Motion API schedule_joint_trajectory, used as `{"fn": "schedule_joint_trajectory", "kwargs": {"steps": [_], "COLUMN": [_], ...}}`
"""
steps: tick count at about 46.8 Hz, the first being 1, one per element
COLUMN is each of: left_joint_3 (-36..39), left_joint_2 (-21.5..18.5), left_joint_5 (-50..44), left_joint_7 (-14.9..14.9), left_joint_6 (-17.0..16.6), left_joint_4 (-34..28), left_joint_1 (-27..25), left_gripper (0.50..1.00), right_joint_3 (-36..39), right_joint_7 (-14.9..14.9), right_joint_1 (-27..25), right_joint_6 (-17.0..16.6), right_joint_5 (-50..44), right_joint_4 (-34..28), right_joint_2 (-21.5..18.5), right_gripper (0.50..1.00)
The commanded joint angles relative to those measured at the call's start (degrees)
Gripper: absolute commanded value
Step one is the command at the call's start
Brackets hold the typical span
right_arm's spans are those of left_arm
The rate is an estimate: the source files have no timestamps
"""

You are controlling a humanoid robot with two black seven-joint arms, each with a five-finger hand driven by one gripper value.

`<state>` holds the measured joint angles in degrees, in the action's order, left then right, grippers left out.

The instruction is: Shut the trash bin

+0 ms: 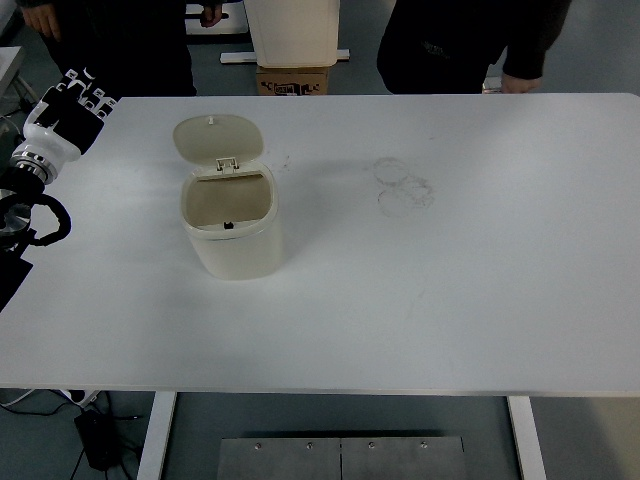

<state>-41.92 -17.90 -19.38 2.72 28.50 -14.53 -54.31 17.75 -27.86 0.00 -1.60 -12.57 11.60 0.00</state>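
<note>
Head view: the whole scene is seen from above, listed from the biggest thing to the smallest.
Counter [450, 300]: a wide white top is seen, filling most of the picture; faint ring marks [403, 185] are seen on it right of the middle.
Persons: two figures in dark clothes are seen at the far edge, one at the top left [120, 45] and one at the top right [470, 40].
Trash bin [238, 245]: a cream bin is placed upright on the left half of the counter, well apart from the near edge; its inside is shown.
Lid [218, 137]: it is hinged at the far rim of the bin and is laid back, fully open.
Left robot hand [70, 112]: it is held at the counter's far left corner, apart from the bin; the fingers are stretched out and nothing is held.
Cardboard box [294, 80]: it is seen behind the counter, on the floor.
</note>
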Motion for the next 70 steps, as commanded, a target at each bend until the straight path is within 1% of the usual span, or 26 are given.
{"fn": "schedule_joint_trajectory", "kwargs": {"steps": [1, 3, 9, 15, 20, 36, 40, 42, 52, 56, 62, 70], "left_joint_3": [0.0, 0.1, -0.1, -0.1, -0.1, -0.2, -0.2, -0.3, -0.2, -0.1, 0.1, 0.5], "left_joint_2": [0.1, 0.1, -0.2, -0.2, -0.2, -0.2, -0.2, -0.5, -4.4, -6.2, -9.0, -12.9], "left_joint_5": [0.1, 0.2, 0.0, -0.3, -0.4, -0.4, -0.5, -0.5, -0.6, -0.6, -0.5, 0.0], "left_joint_7": [0.0, 0.0, 0.0, 0.0, 0.0, -0.1, -0.1, -0.1, -0.1, -0.3, -0.5, -0.8], "left_joint_6": [0.0, 0.2, -0.9, -1.3, -2.5, -2.7, -3.0, -3.8, -7.2, -7.7, -9.7, -10.5], "left_joint_4": [-0.1, -0.7, -2.3, -2.4, -2.4, -2.6, -4.3, -5.6, -13.9, -16.9, -21.6, -26.5], "left_joint_1": [0.0, 0.3, 0.2, -0.1, -0.2, -0.4, -0.4, -0.3, -0.2, -0.2, -0.2, -1.1], "left_gripper": [1.0, 1.0, 1.0, 1.0, 1.0, 1.0, 1.0, 1.0, 1.0, 1.0, 1.0, 1.0], "right_joint_3": [0.0, 0.0, 0.0, 0.0, 0.0, 0.0, 0.0, 0.0, 0.0, 0.0, 0.0, 0.0], "right_joint_7": [0.0, 0.0, 0.0, 0.0, 0.0, 0.0, 0.0, 0.0, 0.0, 0.0, 0.0, 0.0], "right_joint_1": [0.0, 0.0, 0.0, 0.0, 0.0, 0.0, 0.0, 0.0, 0.0, 0.0, 0.0, 0.0], "right_joint_6": [0.0, 0.0, 0.0, 0.0, 0.0, 0.0, 0.0, 0.0, 0.0, 0.0, 0.0, 0.0], "right_joint_5": [0.0, 0.0, 0.0, 0.0, 0.0, 0.0, 0.0, 0.0, 0.0, 0.0, 0.0, 0.0], "right_joint_4": [0.0, 0.0, 0.0, 0.0, 0.0, 0.0, 0.0, 0.0, 0.0, 0.0, 0.0, 0.0], "right_joint_2": [0.0, 0.0, 0.0, 0.0, 0.0, 0.0, 0.0, 0.0, 0.0, 0.0, 0.0, 0.0], "right_gripper": [0.991, 0.991, 0.991, 0.991, 0.991, 0.991, 0.991, 0.991, 0.991, 0.991, 0.991, 0.991]}}
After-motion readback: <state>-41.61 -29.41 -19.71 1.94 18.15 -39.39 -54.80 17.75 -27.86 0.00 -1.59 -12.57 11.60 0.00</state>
